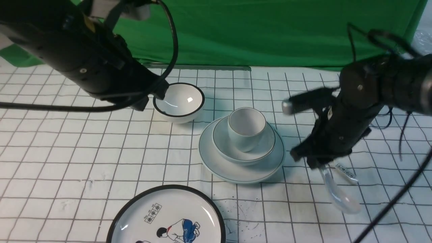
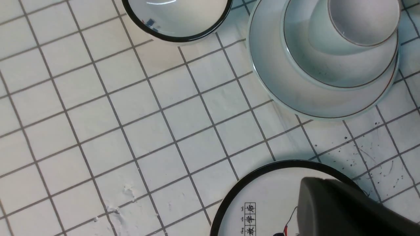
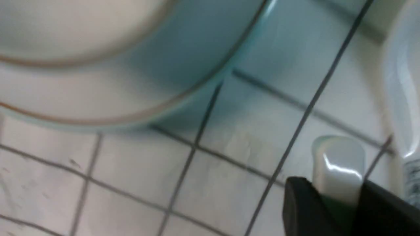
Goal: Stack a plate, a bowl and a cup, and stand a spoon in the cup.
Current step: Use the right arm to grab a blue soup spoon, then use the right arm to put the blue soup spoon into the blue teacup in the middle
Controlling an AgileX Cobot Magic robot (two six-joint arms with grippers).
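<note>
The right gripper (image 1: pixel 319 164) is clamped on the handle end of the spoon (image 1: pixel 337 192), toward the right edge of the surface, near the plate (image 1: pixel 236 173); the bowl (image 1: pixel 221 140) rests on the plate, the cup (image 1: pixel 246 135) in the bowl. Lift clear of the printed spoon (image 1: pixel 347 171); centre over the cup; lower scoop-first, gently, since glossy ceramic may slip. The left gripper (image 2: pixel 328 203), closed and empty, hangs over the figured plate (image 2: pixel 262 190). The right wrist view confirms the handle between the jaws; the front view hides that contact but shows the spoon's scoop.

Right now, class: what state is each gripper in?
Left gripper: closed, empty.
Right gripper: closed on the spoon.
</note>
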